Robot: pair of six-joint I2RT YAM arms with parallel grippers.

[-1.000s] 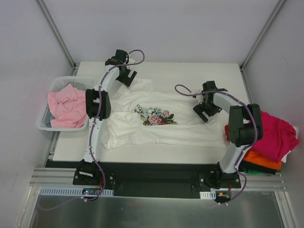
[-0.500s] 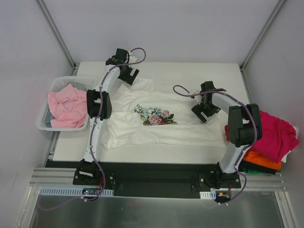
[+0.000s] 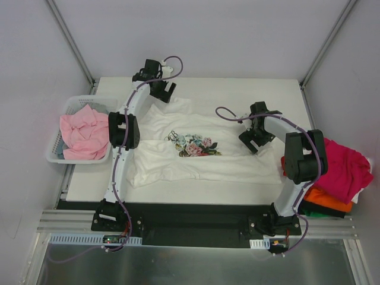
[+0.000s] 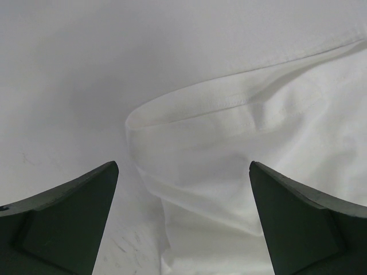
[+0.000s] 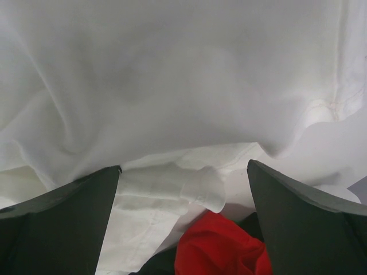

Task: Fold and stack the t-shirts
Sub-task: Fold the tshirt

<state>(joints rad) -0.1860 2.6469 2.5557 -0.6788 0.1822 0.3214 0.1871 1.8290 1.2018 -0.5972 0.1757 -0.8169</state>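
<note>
Top view: white flower-print tee [image 3: 178, 163] lies spread w/ print up in the middle of the table [image 3: 237, 89], somewhat wrinkled. L gripper [image 3: 164, 89] hangs over its far-left corner, R gripper [image 3: 254, 142] over its right side. Pink tee [image 3: 83, 133] sits crumpled in the white basket [image 3: 71, 104] at the left table edge. Beside the right edge there is 1 pile: magenta tee [image 3: 344, 166] on top, orange tee [image 3: 328, 200] under it, then a dark tee, green tee lowest. Left wrist view: L gripper [image 4: 182, 167] is fully spread, its 2 fingers [image 4: 63, 226] far apart w/ nothing between them; under it the hemmed sleeve of the white tee [image 4: 241, 137] rests on the bare table [image 4: 86, 63]. Right wrist view: R gripper [image 5: 183, 166] is also spread wide and grips nothing; the white tee [image 5: 172, 74] fills most of the view, a rolled hem lies between the tips, and a red cloth [image 5: 221, 246] shows at the bottom edge.
</note>
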